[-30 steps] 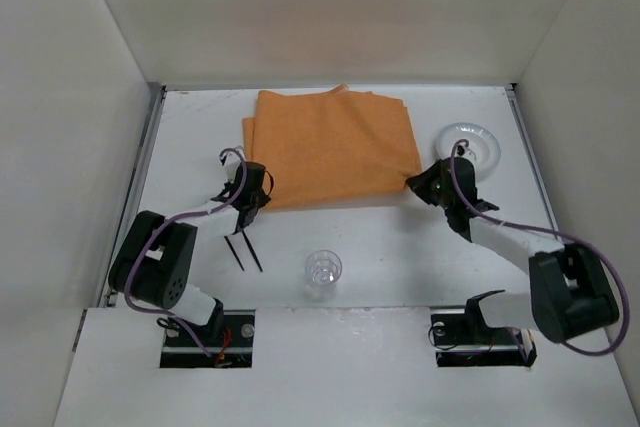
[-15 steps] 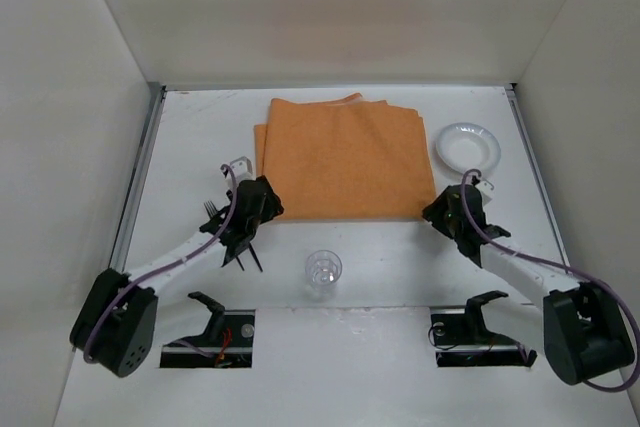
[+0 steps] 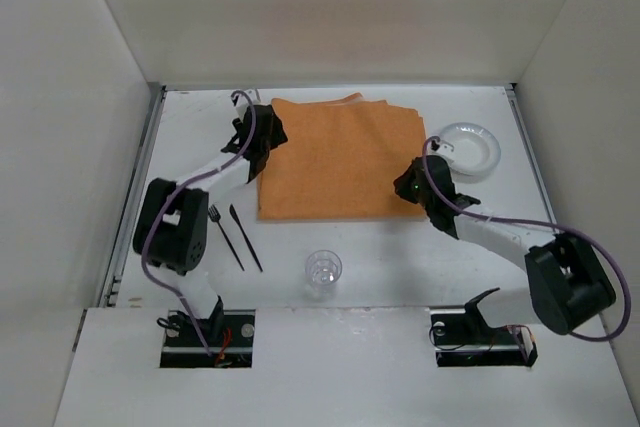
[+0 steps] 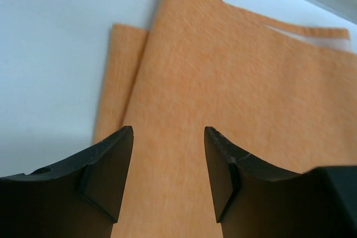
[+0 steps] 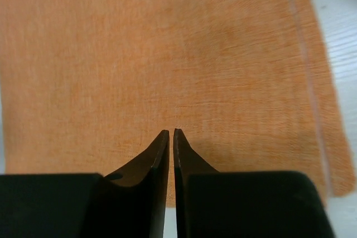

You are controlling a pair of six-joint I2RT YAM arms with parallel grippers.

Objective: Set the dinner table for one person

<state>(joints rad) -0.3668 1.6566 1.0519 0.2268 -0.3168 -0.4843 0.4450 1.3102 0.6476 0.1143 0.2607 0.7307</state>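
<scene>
Over the large matte white rectangular tabletop (image 3: 380,252), which is stretching beneath both my arms, I am hovering my left fingers (image 4: 118,146) spread apart above the far left corner of the orange cloth mat (image 3: 335,157), while my right fingers (image 5: 163,146) are pressing together, empty, above its near right edge.

White dinner table (image 3: 380,257), orange mat (image 3: 335,162), white plate (image 3: 478,147), fork (image 3: 226,237), knife (image 3: 246,237), clear cup (image 3: 323,272)
</scene>
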